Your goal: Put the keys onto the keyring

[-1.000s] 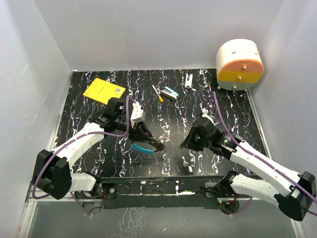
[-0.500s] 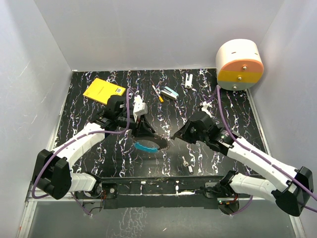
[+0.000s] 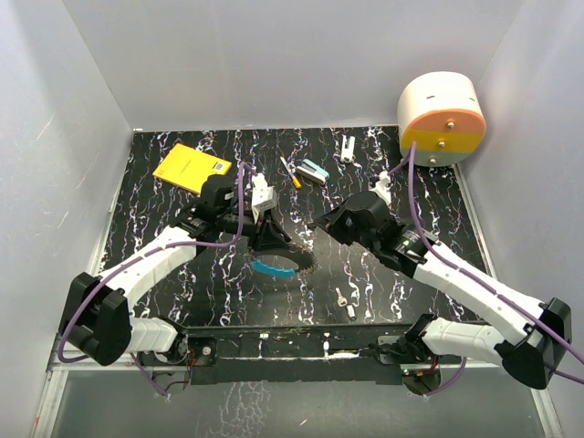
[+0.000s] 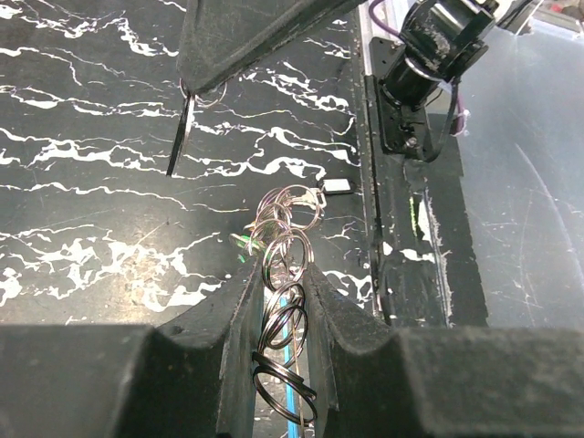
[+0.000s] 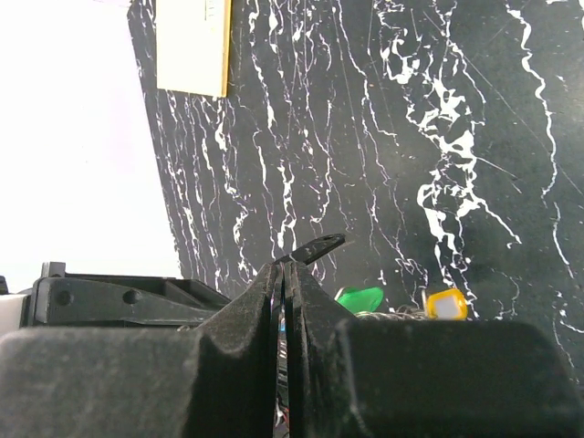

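Two end effectors are met over the middle of the worktop. The keyring is clamped narrowly in the left end effector. A black key is pinched in the fully closed right end effector. A green-headed key and a yellow-headed key are seen close by.
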{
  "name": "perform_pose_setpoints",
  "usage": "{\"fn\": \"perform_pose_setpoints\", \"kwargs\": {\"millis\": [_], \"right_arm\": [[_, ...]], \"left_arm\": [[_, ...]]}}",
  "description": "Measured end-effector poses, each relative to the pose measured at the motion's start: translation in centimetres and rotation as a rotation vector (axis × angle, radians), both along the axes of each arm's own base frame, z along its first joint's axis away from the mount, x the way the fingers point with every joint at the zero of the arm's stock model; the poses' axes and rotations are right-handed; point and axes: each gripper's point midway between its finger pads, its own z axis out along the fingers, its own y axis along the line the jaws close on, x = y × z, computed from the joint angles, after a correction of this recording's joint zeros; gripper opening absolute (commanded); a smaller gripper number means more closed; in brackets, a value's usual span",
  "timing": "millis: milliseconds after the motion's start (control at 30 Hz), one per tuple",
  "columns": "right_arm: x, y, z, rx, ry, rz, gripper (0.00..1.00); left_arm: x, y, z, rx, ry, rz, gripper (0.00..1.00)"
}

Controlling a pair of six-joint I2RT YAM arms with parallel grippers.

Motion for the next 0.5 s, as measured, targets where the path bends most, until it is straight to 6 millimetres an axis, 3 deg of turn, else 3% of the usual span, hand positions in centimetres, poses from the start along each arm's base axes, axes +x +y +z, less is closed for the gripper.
{"fn": "perform_pose_setpoints", "kwargs": {"millis": [333, 500], "right_arm": [[0.2, 2.0, -0.4, 0.017, 0.010, 0.005, 0.08], [-0.3, 3.9, -0.3, 0.023, 0.011, 0.028, 0.08]], "left_arm": [[1.8, -0.1, -0.6, 0.036, -0.051, 0.080, 0.00], [2.5, -0.1, -0.5, 0.038, -0.078, 0.108, 0.00]]}}
